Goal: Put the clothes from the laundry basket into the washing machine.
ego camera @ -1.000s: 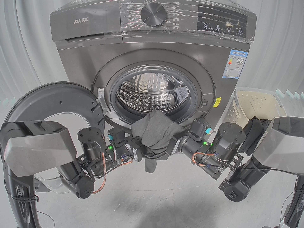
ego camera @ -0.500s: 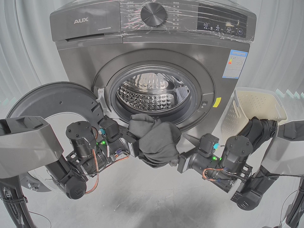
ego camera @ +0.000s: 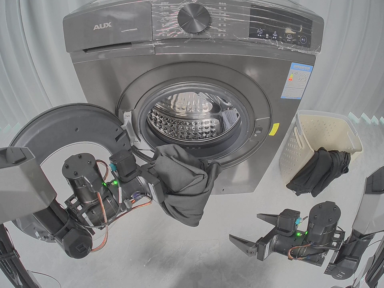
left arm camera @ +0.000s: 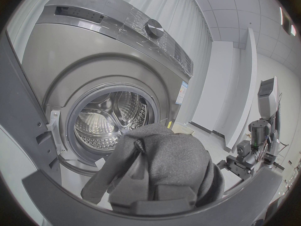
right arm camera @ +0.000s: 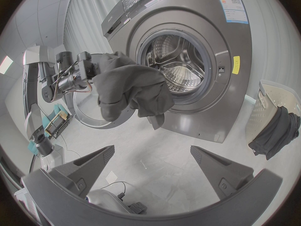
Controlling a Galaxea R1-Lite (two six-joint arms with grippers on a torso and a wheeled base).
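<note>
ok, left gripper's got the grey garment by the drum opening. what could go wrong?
1. The grey garment hangs from the left gripper mostly below the drum opening; its tail may snag on the rim.
2. The open door is close beside that arm; a swing could clip it.
3. The dark clothes draped over the laundry basket rim may slide off.

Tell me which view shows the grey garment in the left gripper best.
Right wrist view: the whole grey garment hangs from the left gripper in front of the washing machine. The head view shows it too, overlapping the door opening. The left wrist view sees it close up, draped over the gripper.
</note>
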